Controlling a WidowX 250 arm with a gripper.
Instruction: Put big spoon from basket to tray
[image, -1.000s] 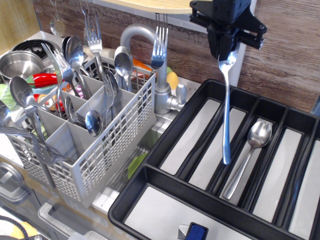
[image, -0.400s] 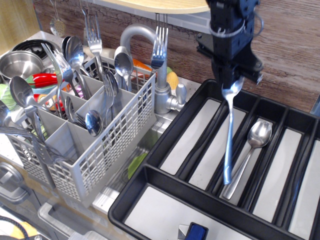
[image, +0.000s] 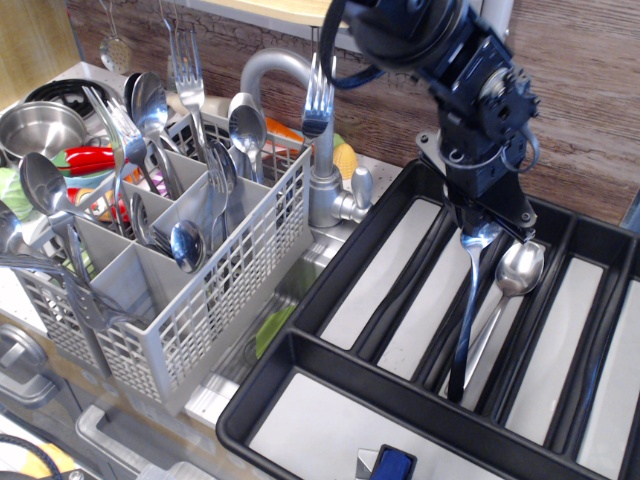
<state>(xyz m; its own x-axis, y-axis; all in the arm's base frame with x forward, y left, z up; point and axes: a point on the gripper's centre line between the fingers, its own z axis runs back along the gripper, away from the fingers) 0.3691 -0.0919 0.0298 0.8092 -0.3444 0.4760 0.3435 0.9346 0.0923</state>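
Note:
My gripper (image: 483, 222) is shut on the bowl end of the big spoon (image: 467, 310), a shiny steel spoon hanging handle-down. It is low over the black tray (image: 300, 345). The handle's tip is at the floor of the third long compartment; I cannot tell whether it touches. A second big spoon (image: 505, 295) lies flat in that same compartment, right beside the held one. The light grey lattice basket (image: 190, 300) stands to the left, full of upright spoons and forks.
A steel tap (image: 300, 110) rises between basket and tray. A steel pot (image: 40, 125) and coloured items sit at the back left. A blue and white object (image: 388, 463) lies in the tray's crosswise front compartment. A wooden wall is behind.
My gripper has come down and slightly right with the spoon. The handle tip has dropped from above the tray down into the third compartment, beside the lying spoon.

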